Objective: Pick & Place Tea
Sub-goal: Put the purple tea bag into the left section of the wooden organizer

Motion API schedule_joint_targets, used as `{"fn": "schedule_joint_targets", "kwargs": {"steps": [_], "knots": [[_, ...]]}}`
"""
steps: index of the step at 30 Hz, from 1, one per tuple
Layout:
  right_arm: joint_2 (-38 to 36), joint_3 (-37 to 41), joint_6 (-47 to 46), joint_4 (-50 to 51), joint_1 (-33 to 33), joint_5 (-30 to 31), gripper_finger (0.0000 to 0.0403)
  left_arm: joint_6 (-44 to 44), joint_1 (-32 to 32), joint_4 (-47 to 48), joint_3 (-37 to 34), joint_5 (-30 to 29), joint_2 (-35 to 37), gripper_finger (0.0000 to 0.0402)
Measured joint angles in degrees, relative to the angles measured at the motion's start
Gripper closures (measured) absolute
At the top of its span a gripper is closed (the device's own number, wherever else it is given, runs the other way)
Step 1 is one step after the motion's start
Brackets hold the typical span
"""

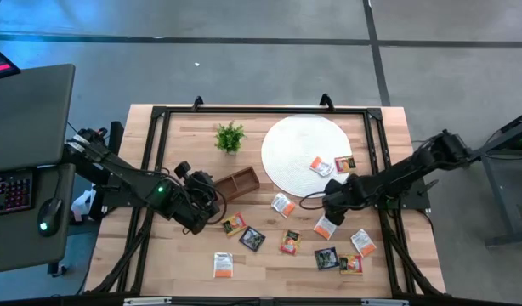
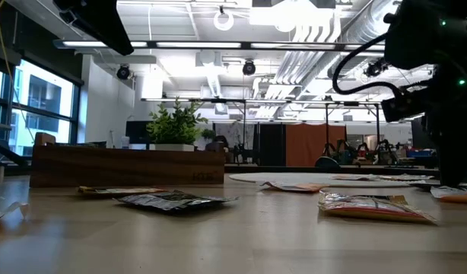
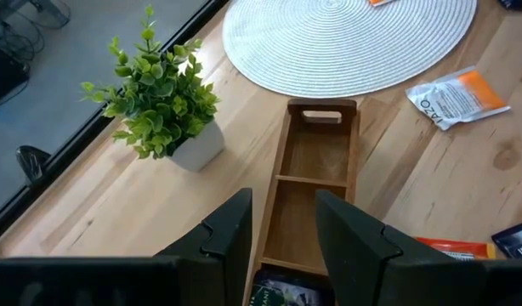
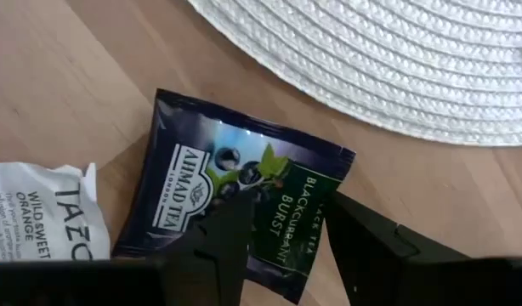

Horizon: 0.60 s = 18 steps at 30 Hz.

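Dark foil with a green berry mark: the Ahmad blackcurrant sachet (image 4: 244, 204) lies flat on the wood just off the rim of the white woven disc (image 4: 388, 59), directly under the right gripper (image 4: 278, 246), whose fingers stand parted either side of it and hold nothing. Beside it lies a white Tazo wild-orange sachet (image 4: 40, 221). In the right wrist view the dark sachet's long axis runs slantwise, one long side toward the disc's rim, the other toward the fingers; its printed face is up.

Judging by how things lie, the job is barely begun. In the high view two sachets (image 1: 321, 166) sit on the disc's right edge, and the rest are strewn over the near half of the table (image 1: 159, 255): an orange-and-white one (image 1: 283, 204) just off the disc, a black one (image 1: 252, 238), another orange one (image 1: 223, 264) nearest the front, and a cluster at near right (image 1: 350, 264). The wooden divided tray (image 3: 316, 187) shows two bare compartments; the one closest to the left gripper (image 3: 282, 246) seems to hold a dark sachet (image 3: 278, 293), partly hidden.

The left gripper hovers over the tray's end, fingers moderately apart and empty, with the small green plant (image 3: 159, 93) just beside the tray.
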State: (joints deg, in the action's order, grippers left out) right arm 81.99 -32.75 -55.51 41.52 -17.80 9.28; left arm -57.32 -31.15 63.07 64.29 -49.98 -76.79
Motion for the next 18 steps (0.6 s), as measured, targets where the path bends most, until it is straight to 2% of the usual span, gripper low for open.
{"fn": "schedule_joint_targets", "kwargs": {"steps": [4,9,11,13,15,18], "knots": [[0.31,-0.31,0.02,-0.88,0.01,1.61,0.0284,0.0,-0.01,0.02,0.0,0.0,0.0,0.0275],[-2.69,-2.64,5.37,-0.4,0.17,5.46,0.0384,0.02,-0.01,0.02,0.0,0.0,0.0,0.0275],[-4.07,-5.25,9.29,-1.0,0.17,9.74,0.039,0.01,0.01,0.04,0.0,-0.05,0.0,0.0275],[-4.43,-8.33,12.57,-2.14,0.11,16.78,0.0384,0.04,-0.01,0.01,0.0,-0.09,0.0,0.0275],[-4.32,-11.25,21.72,-7.27,0.05,24.55,0.0391,0.08,-0.01,0.02,0.0,-0.53,0.0,0.0275],[-2.76,-12.85,46.58,-29.51,-0.75,36.21,0.0398,0.75,0.01,0.02,0.0,-1.51,0.0,0.0275]]}}
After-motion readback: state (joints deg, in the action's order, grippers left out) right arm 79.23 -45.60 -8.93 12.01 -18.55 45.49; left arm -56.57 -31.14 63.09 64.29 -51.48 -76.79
